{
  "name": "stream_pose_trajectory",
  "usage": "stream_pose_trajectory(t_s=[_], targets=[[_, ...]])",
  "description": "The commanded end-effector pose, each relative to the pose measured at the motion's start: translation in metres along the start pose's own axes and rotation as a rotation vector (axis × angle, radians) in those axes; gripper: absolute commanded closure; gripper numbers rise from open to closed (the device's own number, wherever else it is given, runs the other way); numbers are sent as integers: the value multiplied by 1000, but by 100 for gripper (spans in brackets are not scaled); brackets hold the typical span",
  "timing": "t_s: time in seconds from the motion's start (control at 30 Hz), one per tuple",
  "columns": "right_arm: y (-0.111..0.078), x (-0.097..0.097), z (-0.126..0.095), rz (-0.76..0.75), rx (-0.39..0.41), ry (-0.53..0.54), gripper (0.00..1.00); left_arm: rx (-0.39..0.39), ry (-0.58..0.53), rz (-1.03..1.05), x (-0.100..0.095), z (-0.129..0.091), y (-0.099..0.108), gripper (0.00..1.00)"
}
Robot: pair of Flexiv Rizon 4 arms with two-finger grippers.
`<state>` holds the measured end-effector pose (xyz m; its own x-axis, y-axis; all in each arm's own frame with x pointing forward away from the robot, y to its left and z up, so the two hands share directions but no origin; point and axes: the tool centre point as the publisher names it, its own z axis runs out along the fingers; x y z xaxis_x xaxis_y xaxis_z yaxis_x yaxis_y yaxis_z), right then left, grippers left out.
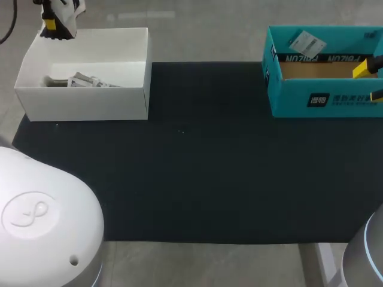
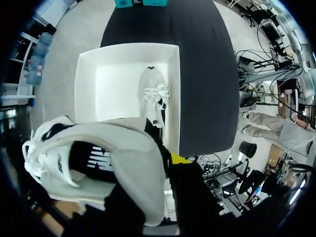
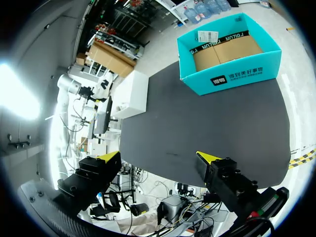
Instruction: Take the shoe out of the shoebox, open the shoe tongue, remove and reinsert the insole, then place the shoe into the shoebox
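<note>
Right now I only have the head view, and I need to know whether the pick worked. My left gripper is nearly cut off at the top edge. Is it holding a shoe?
Observer: Yes. The left wrist view shows the left gripper carrying a white shoe, lifted above the white box.
Operator: Then what is the grey thing I see inside that box?
Observer: A second white shoe, lying laces up along the box wall on the mat side.
Operator: And my right gripper? I only see yellow tips at the edge.
Observer: The right gripper is open and empty. It is over the black mat, with the teal box ahead of it.
</note>
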<state>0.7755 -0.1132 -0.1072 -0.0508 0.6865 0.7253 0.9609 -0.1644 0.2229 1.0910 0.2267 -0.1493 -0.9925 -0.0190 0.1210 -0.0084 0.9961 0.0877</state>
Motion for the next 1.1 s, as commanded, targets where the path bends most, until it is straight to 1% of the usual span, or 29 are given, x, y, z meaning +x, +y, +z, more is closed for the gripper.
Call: stream_pose_trajectory(t_s=[0.03,0.07,0.1,0.63,0.67,0.7,0.73,0.77,0.8,0.83,0.87,0.9,0.93,0.97,1.1], targets=[[-1,0,1,1,-1,-3,0,10,74,-16,-22,4,10,100],[-1,0,1,1,-1,-3,0,15,79,-41,-24,4,12,100],[-1,0,1,1,-1,-3,0,37,97,-46,-25,4,14,100],[-1,0,1,1,-1,-3,0,37,97,-46,-25,4,14,100],[-1,0,1,1,-1,-3,0,39,43,-8,-20,2,12,100],[-1,0,1,1,-1,-3,0,65,27,126,-16,-2,11,100],[-1,0,1,1,-1,-3,0,78,17,188,-14,-6,12,100],[-1,0,1,1,-1,-3,0,69,-44,247,-12,-10,12,100],[-1,0,1,1,-1,-3,0,68,-70,349,-10,-12,14,100],[-1,0,1,1,-1,-3,0,58,-92,383,-9,-14,15,100],[-1,0,1,1,-1,-3,0,42,-101,482,-9,-16,16,100],[-1,0,1,1,-1,-3,0,29,-120,534,-8,-17,18,100],[-1,0,1,1,-1,-3,0,20,-113,594,-8,-18,19,100],[-1,0,1,1,-1,-3,0,11,-117,689,-8,-17,21,100],[-1,0,1,1,-1,-3,0,-57,-117,940,-6,-10,26,100]])
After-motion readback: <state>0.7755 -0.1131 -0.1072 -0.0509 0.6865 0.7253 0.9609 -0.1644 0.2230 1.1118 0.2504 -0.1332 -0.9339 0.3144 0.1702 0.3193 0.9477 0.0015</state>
